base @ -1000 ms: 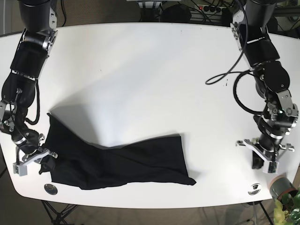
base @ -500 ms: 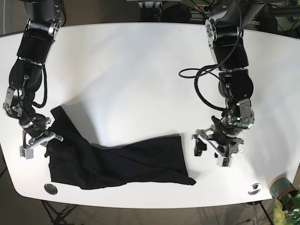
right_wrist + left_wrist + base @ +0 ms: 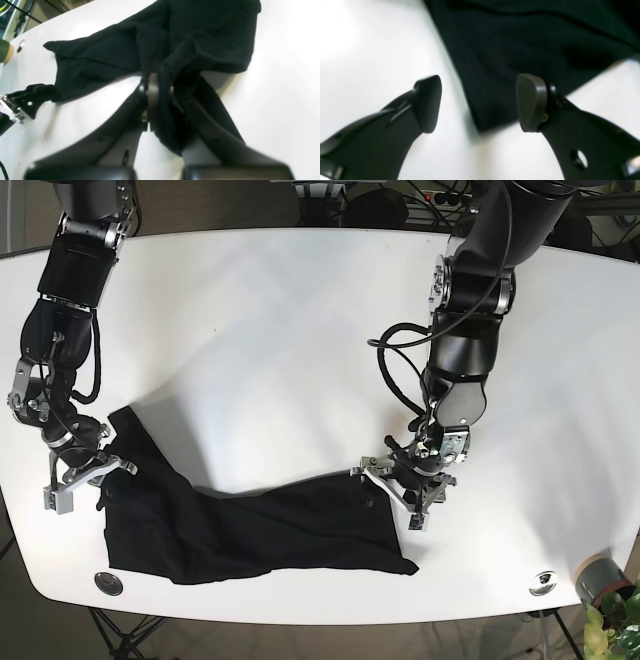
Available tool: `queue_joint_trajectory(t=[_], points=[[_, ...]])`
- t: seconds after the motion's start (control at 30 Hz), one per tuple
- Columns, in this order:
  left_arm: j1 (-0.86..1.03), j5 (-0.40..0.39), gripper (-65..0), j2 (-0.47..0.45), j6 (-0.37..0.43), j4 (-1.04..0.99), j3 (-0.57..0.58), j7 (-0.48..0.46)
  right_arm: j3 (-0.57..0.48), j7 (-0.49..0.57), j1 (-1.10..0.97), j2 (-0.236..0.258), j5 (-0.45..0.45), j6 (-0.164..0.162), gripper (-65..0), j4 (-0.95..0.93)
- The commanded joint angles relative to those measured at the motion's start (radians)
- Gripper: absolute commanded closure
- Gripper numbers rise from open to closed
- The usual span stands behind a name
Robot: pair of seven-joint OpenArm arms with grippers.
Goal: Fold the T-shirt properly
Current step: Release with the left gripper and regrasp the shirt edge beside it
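Left gripper (image 3: 478, 102) stands with jaws spread wide, poised over the near corner of the black T-shirt (image 3: 520, 50); that corner sits between the two fingertips, not touching either. Right gripper (image 3: 160, 100) is pressed together on a bunched fold at the garment's opposite end. T-shirt lies crumpled along the front of the white table (image 3: 300, 330), stretched between both grippers in the base view.

No readable text, labels, brands or numbers in any view (wrist shots are blurred); the black T-shirt (image 3: 250, 525) and the white desk (image 3: 300, 330) under it are unmarked.
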Motion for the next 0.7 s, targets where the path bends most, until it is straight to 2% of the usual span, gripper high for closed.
queue_joint_trajectory(t=[0.0,0.23,0.37,0.43,0.6,0.63,0.67], points=[[-0.051,-0.008,-43.9,0.002,0.014,-0.070,0.046,-0.042,0.006,0.025,0.024,0.001,0.019,0.009,-1.9,0.027],[-0.063,-0.007,-44.0,0.032,0.007,-0.135,0.115,-0.043,0.008,0.025,0.009,-0.016,0.019,0.009,-1.9,0.027],[-0.054,-0.007,-41.0,0.029,0.005,-0.135,0.139,-0.043,0.008,0.025,0.009,-0.019,0.019,0.009,-1.9,0.027],[-0.048,-0.007,-33.3,0.028,0.005,-0.135,0.138,-0.043,0.008,0.025,0.009,-0.030,0.019,0.009,-1.9,0.027],[-0.034,-0.010,-3.3,-0.034,0.007,-0.127,0.135,-0.043,0.008,0.025,0.011,-0.030,0.019,0.009,-1.9,0.028],[-0.034,-0.010,0.0,-0.038,0.007,-0.127,0.135,-0.043,0.008,0.025,0.011,-0.030,0.019,0.009,-1.9,0.028],[-0.034,-0.010,0.0,-0.047,0.007,-0.127,0.135,-0.042,0.009,0.025,0.011,-0.031,0.019,0.009,-1.9,0.028]])
